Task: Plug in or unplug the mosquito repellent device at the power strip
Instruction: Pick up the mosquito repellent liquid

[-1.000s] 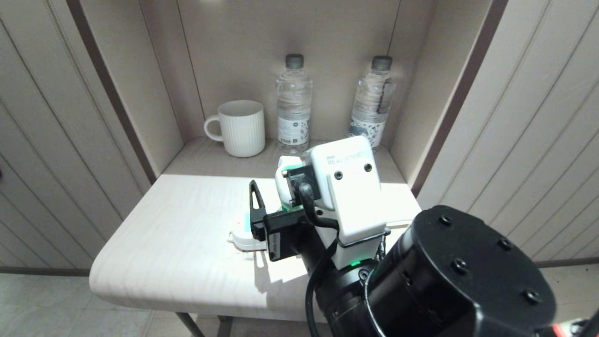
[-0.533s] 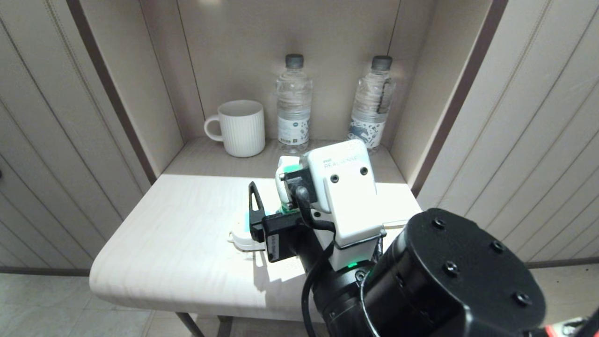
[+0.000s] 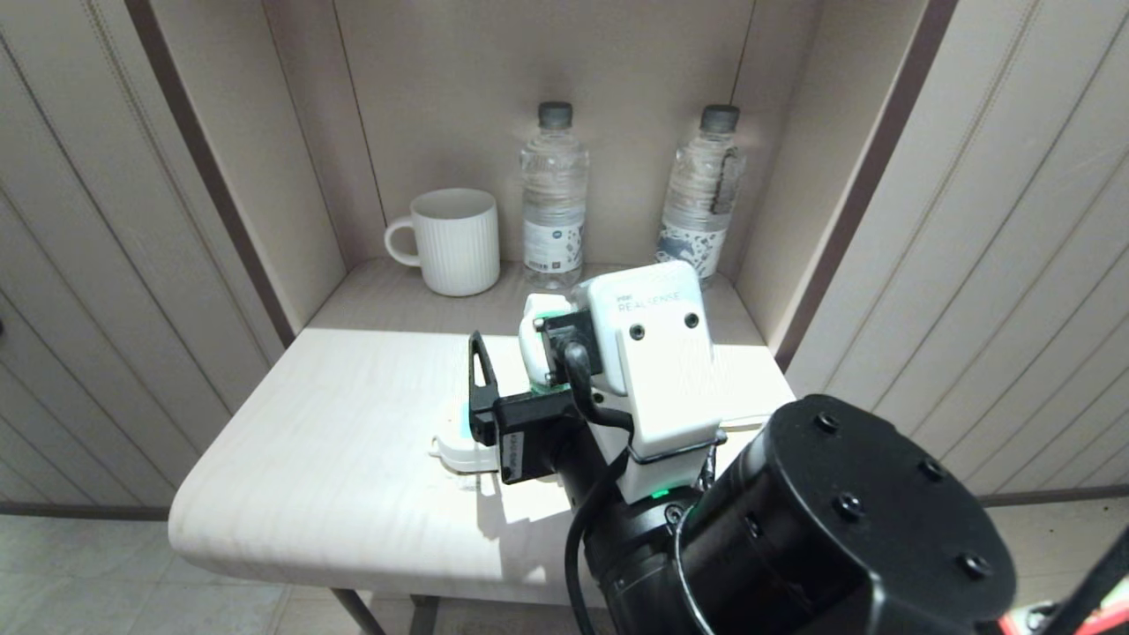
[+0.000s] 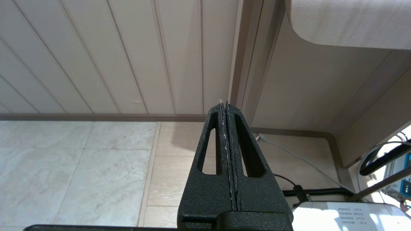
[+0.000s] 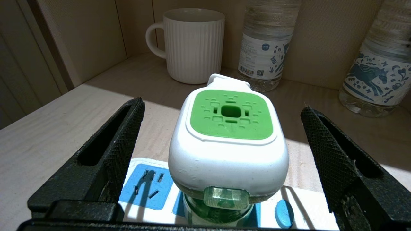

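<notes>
The mosquito repellent device (image 5: 229,141), a white cap with a green square top over a clear green bottle, stands upright on the power strip (image 5: 146,183), over its middle socket face. Whether its pins are seated is hidden. My right gripper (image 5: 223,107) is open, with one finger (image 5: 118,150) on each side of the cap and neither touching it. In the head view the device (image 3: 532,339) and strip (image 3: 457,448) are partly hidden behind the right wrist. One black finger (image 3: 481,375) shows beside them. My left gripper (image 4: 224,104) is shut on nothing, parked low beside the table over the floor.
A white ribbed mug (image 3: 454,240) and two water bottles (image 3: 553,198) (image 3: 703,190) stand at the back of the niche behind the strip. Niche walls close in on both sides. The table's rounded front edge (image 3: 291,551) is near. Cables lie on the floor (image 4: 308,189).
The right arm's elbow has shifted slightly. The gripper stays open around the device, which has not moved.
</notes>
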You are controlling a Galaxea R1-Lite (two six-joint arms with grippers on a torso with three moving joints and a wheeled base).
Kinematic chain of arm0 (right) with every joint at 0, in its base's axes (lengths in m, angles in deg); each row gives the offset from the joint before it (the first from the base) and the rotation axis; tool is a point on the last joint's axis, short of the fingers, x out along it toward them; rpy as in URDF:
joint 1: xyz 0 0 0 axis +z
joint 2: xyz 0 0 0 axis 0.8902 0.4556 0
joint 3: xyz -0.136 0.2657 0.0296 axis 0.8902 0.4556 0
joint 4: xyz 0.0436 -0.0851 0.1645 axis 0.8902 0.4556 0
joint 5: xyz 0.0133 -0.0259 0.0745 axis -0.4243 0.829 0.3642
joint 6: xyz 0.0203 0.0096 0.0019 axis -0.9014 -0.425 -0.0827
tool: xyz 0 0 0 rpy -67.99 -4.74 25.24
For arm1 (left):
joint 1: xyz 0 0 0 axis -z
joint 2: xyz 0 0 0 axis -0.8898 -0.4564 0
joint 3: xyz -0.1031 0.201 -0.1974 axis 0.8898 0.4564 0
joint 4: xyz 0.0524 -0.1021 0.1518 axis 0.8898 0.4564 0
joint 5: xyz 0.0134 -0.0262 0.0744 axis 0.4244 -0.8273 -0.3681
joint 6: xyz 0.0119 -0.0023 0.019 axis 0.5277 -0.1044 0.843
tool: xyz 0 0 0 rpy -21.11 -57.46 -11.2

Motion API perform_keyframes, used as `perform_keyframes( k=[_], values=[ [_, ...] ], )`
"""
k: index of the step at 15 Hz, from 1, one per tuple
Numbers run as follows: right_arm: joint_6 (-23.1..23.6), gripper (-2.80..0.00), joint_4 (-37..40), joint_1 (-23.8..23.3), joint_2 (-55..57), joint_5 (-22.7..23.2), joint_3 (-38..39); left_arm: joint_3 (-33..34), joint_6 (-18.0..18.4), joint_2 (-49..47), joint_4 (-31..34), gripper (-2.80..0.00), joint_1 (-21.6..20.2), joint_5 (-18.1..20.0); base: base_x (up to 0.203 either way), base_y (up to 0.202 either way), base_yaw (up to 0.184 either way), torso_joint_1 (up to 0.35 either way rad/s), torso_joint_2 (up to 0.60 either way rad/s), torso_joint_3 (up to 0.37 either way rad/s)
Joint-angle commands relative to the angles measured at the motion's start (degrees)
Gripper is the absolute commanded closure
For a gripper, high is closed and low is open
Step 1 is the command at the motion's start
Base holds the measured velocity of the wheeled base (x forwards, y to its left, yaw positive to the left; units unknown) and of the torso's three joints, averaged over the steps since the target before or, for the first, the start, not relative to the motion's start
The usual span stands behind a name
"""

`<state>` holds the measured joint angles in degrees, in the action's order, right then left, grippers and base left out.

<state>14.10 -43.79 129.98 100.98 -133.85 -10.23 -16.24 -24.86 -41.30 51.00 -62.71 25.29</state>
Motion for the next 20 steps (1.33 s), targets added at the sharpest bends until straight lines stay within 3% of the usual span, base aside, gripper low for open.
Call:
perform_keyframes(
  k=[1, 20],
  values=[
    [0.2, -2.80, -0.4, -0.8, 0.4, -0.2, -0.5, 0.0, 0.0, 0.0, 0.0, 0.00, 0.0, 0.0, 0.000, 0.000, 0.000, 0.000, 0.00, 0.000],
    [0.5, -2.80, -0.3, -1.6, 1.2, 0.3, -2.0, 0.0, 0.1, 0.0, 0.1, 0.00, 0.0, 0.0, 0.000, 0.000, 0.000, 0.000, 0.00, 0.000]
  ],
)
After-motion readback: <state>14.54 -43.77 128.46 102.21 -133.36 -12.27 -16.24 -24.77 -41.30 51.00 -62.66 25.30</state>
